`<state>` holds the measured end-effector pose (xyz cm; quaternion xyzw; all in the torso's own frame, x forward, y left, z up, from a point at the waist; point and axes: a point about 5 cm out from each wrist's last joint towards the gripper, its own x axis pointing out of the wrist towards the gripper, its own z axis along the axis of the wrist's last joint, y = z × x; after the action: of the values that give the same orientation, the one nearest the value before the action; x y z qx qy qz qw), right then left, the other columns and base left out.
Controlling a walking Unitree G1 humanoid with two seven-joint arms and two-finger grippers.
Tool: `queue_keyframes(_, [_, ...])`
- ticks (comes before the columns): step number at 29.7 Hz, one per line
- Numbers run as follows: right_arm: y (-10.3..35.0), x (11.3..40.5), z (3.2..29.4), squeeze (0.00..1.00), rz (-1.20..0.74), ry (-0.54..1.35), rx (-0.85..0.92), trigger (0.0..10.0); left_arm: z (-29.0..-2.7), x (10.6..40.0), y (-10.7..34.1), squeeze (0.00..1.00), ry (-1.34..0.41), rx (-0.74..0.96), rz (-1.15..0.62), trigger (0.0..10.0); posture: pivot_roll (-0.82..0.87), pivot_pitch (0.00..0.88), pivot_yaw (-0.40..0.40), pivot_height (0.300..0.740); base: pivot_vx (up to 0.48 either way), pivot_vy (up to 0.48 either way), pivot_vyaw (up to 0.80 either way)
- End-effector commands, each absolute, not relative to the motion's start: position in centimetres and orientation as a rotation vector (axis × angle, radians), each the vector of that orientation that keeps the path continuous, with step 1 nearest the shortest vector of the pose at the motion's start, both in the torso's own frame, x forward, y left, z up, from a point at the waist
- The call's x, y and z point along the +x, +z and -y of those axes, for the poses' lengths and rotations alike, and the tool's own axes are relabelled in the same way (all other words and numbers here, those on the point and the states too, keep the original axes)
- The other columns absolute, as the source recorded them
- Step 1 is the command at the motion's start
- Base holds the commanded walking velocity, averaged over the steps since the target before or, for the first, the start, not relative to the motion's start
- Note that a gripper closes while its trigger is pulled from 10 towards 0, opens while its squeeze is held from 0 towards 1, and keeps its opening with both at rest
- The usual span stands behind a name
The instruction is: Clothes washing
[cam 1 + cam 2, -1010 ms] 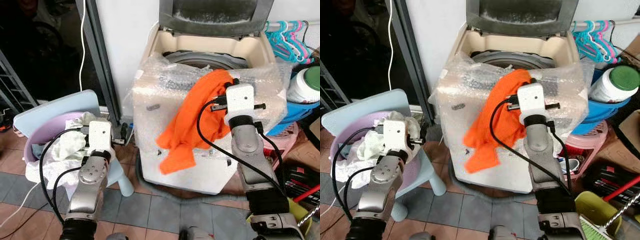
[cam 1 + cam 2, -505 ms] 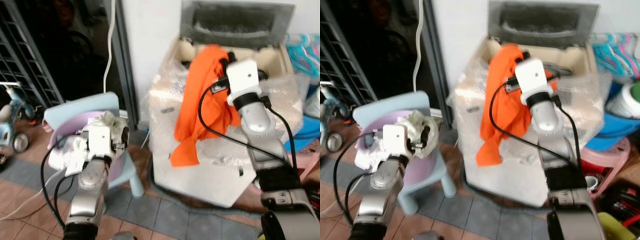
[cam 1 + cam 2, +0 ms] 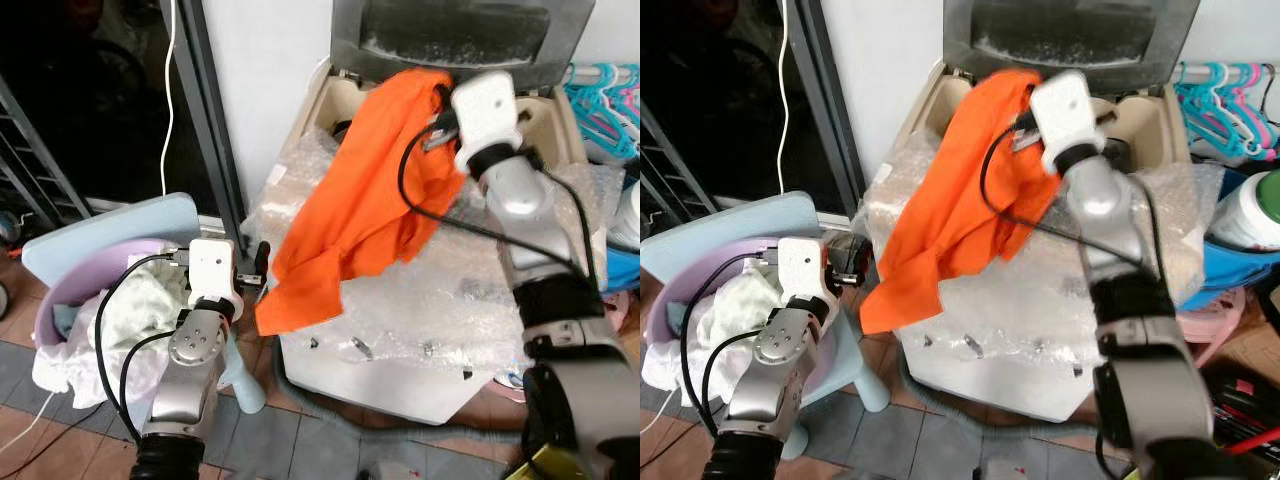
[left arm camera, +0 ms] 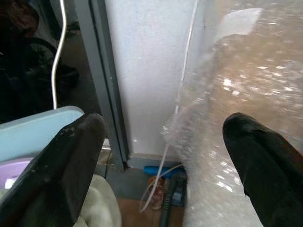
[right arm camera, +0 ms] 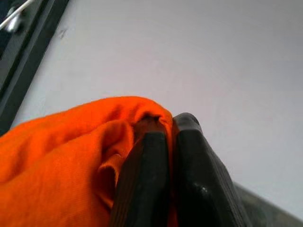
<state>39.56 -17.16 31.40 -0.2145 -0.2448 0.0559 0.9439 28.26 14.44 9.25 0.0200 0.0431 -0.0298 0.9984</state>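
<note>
Holding the orange garment [image 3: 370,200] pinched tight between the closed fingers of the right gripper [image 5: 165,165], raised above the front rim of the bubble-wrapped washing machine [image 3: 420,300], with most of the cloth hanging down over the wrapped top and its lowest corner dangling off the machine's front left edge. Probably carrying it toward the open tub [image 3: 345,128] beneath the raised lid [image 3: 455,35]. Worth lifting high enough for the trailing hem to clear the rim, moving further back until centred over the opening, then letting go only once the bulk is hanging inside, so nothing is snagging on the plastic wrap or sliding down the front. Left gripper [image 4: 161,156] waiting with fingers spread wide and holding nothing, low beside the purple basin [image 3: 55,300] of pale laundry [image 3: 135,305] on the light blue chair [image 3: 100,235], close to the machine's side
</note>
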Motion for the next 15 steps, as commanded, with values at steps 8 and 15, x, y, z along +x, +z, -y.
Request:
queue_keyframes(8, [38.2, 39.2, 19.9, 0.0, 0.684, -0.066, -0.283, 10.0, -15.1, 27.6, 8.8, 0.0, -0.002, 0.04, -0.109, 10.0, -0.03, 0.0, -0.018, 0.74, 0.0, 0.0, 0.0])
queue_keyframes(15, [31.4, 40.0, 18.2, 1.0, 0.547, 0.053, -0.333, 10.0, -15.4, 27.4, 8.8, 0.0, 0.0, 0.052, -0.112, 10.0, 0.01, 0.0, -0.01, 0.74, 0.0, 0.0, 0.0])
